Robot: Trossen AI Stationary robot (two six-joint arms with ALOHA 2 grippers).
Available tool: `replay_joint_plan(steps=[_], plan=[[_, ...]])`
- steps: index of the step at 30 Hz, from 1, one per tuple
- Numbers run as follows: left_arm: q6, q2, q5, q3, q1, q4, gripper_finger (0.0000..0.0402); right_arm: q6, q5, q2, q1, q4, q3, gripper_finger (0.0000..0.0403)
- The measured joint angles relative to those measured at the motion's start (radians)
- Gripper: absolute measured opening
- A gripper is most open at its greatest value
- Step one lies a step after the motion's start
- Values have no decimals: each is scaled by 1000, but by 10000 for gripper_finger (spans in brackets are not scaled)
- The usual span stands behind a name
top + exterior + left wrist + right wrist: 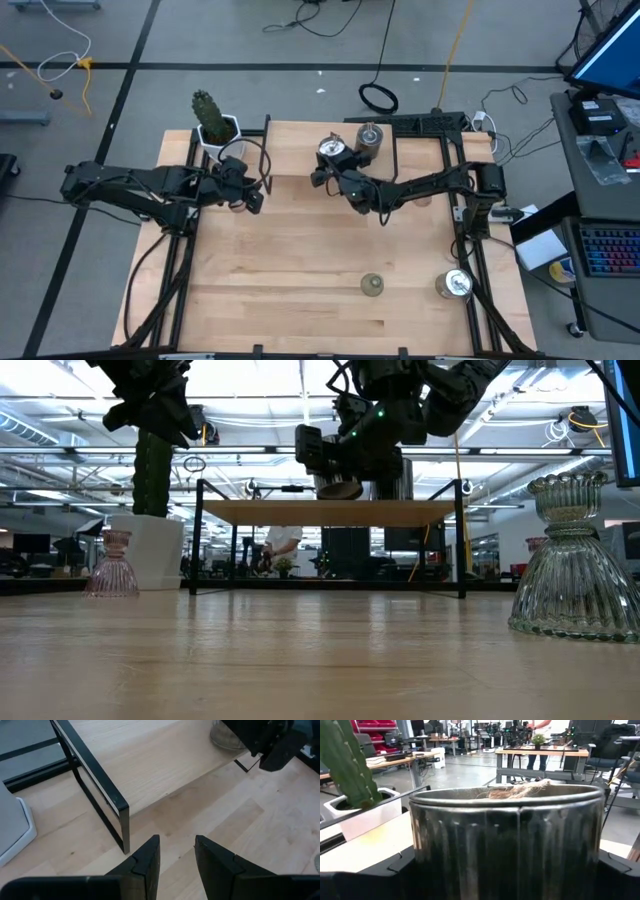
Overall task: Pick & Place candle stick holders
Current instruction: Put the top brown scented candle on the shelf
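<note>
Roughly at an early stage, judging by how much lies unplaced. Nearest, along the near edge of the pale wooden table (280, 300): a ribbed olive-green glass holder (372, 286) around the middle of that edge and a squat silvery metal cylinder (455, 285) close to the near right corner, both standing free, well apart from either arm, so both counted as left to do. Farther in, toward the left edge: the left gripper (176, 842), fingers a little apart with nothing between them, hanging over bare wood beside a leg of the black-framed wooden shelf (330, 512); idle by the look of it. About level with it, over the table's middle: the right gripper (335, 168), clamped around a second silvery metal cylinder (505, 845) with a wisp of pale fibre inside, carried clear of the table and, seen from table height, just above the shelf top; apparently on its way to being set down there, not yet released. Beyond that, on the shelf toward the far edge: a third silvery cylinder (369, 135), seemingly already placed. Farthest, at the far left corner: a green cactus in a white pot (207, 110), with a small pinkish glass vase-shaped holder (112, 565) just beside the pot, down on the table and untouched. Cannot tell from here where the other pinkish holder stands.
</note>
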Motion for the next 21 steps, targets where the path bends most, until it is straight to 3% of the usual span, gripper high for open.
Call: replay_joint_plan(steps=[8,12,21], plan=[[0,0,-8,0,0,0,122,12,-7,0,-15,-18,0,345],[0,0,-9,0,0,0,122,64,-82,-2,-29,-52,1,345],[0,0,-9,0,0,0,122,60,-80,-1,-30,-59,1,384]])
